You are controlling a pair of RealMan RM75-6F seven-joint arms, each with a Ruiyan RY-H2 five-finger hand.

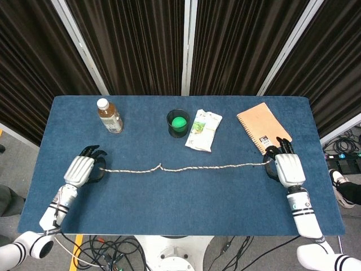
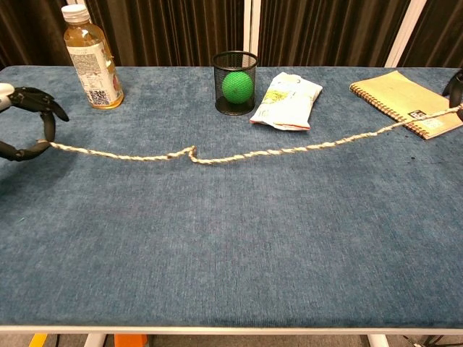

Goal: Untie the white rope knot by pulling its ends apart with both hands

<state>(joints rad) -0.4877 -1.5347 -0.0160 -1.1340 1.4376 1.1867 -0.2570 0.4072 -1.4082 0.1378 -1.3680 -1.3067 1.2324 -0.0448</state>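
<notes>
Across the table, the white rope (image 1: 186,167) stretches between left hand (image 1: 80,169) and right hand (image 1: 287,168), each pinching an end.

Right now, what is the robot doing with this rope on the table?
The robot holds a white rope by its two ends, the left hand at one end and the right hand at the other. The hands are far apart and the rope runs nearly straight across the blue table. Only a small kink shows where a knot would be, so the knot looks undone.
</notes>
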